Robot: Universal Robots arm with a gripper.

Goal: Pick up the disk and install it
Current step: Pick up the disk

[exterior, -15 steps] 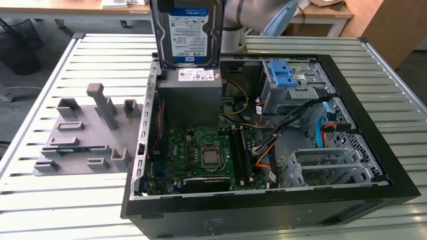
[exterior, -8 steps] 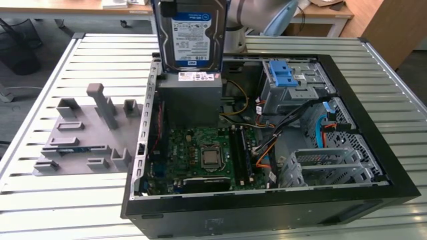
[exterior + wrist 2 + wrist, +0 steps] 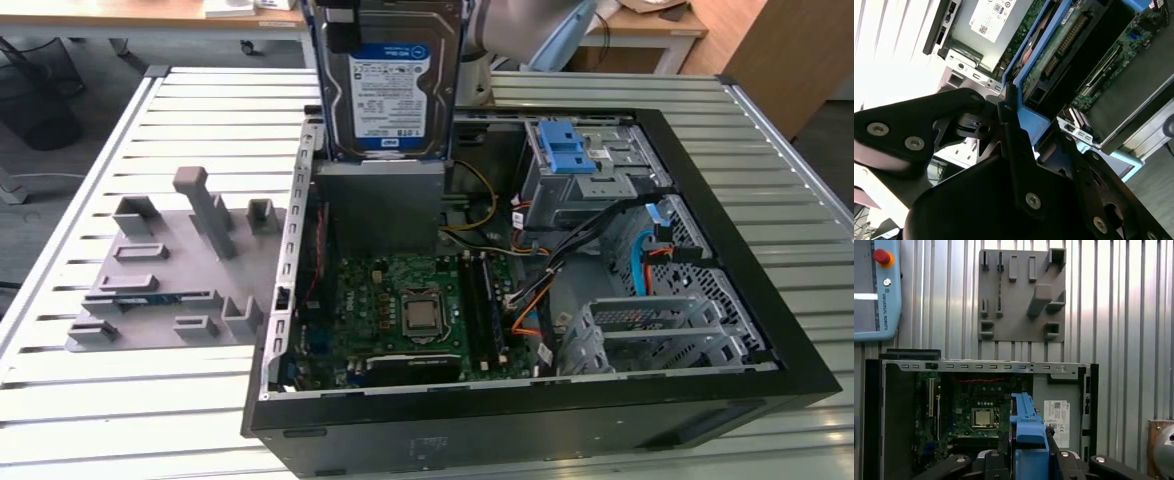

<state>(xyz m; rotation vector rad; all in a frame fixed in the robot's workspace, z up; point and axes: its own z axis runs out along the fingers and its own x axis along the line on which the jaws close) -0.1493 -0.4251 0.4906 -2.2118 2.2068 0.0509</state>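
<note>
The disk (image 3: 395, 95) hangs upright over the back of the open computer case (image 3: 747, 300), its white-and-blue label facing the exterior view. My gripper (image 3: 394, 25) is shut on the disk's upper end, holding it by the blue rails. In the second wrist view the black fingers (image 3: 961, 112) clamp the blue rail (image 3: 1029, 112), and the disk's circuit-board underside (image 3: 1064, 45) runs away from them. The first wrist view looks down along the blue rail (image 3: 1026, 430) between the gripper (image 3: 1026, 462) fingers, with the case interior below.
Directly under the disk sits a grey power-supply box (image 3: 380, 205) with a white sticker (image 3: 1056, 415). A grey metal cage with a blue latch (image 3: 574, 160) stands to the exterior view's right, above the motherboard (image 3: 414, 310) and cables. A grey fixture plate (image 3: 167, 270) lies left of the case.
</note>
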